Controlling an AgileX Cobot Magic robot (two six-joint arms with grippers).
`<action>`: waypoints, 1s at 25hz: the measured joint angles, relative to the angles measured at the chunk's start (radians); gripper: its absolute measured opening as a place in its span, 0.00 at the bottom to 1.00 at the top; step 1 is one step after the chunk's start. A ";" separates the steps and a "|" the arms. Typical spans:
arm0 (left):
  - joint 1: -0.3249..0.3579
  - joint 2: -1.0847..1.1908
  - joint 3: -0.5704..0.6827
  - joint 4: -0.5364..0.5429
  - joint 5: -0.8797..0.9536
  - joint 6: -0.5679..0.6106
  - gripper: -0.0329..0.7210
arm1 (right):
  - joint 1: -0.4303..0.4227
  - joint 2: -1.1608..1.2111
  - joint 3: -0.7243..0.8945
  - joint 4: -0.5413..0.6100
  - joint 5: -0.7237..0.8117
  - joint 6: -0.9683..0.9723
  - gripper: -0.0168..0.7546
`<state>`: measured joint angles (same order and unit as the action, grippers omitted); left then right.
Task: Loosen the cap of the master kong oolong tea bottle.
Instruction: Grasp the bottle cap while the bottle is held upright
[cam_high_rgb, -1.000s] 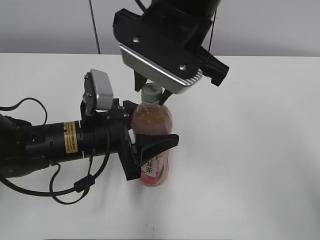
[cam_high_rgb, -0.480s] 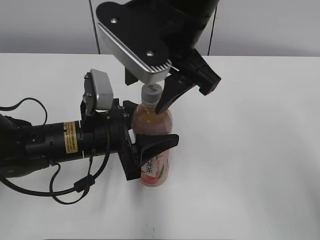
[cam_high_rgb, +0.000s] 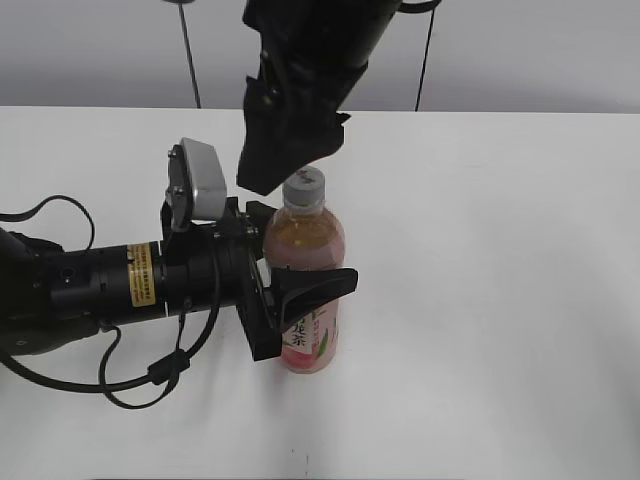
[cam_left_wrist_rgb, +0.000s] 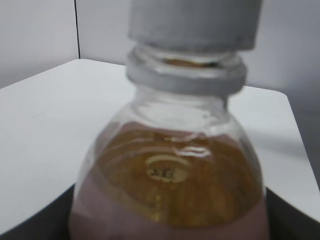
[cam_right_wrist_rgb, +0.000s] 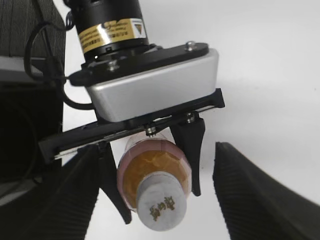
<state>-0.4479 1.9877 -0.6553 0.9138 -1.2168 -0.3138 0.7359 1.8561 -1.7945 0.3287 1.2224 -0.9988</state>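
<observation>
I judge the task only partly done: the master kong oolong tea bottle (cam_high_rgb: 305, 285) stands upright on the white table (cam_high_rgb: 500, 300), and the cap (cam_high_rgb: 304, 187) sits on its neck, so I cannot say it is loosened. My left gripper (cam_high_rgb: 300, 300) is clamped on the bottle's body, below the cap. My right gripper (cam_right_wrist_rgb: 150, 200) hangs above the cap with its jaws wide apart, one finger (cam_right_wrist_rgb: 255, 200) on each side of the cap, touching nothing. I think the twisting is left to do.
</observation>
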 joint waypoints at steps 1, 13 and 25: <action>0.000 0.000 0.000 0.000 0.000 0.000 0.64 | 0.000 0.000 0.000 -0.004 0.000 0.049 0.71; 0.000 0.000 0.000 0.000 0.000 0.000 0.64 | 0.000 0.000 -0.001 -0.057 0.000 0.599 0.71; 0.000 0.000 0.000 0.002 0.000 0.000 0.64 | 0.000 -0.029 0.001 -0.144 0.000 0.853 0.67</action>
<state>-0.4479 1.9877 -0.6553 0.9156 -1.2168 -0.3138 0.7359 1.8272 -1.7933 0.1851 1.2224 -0.1457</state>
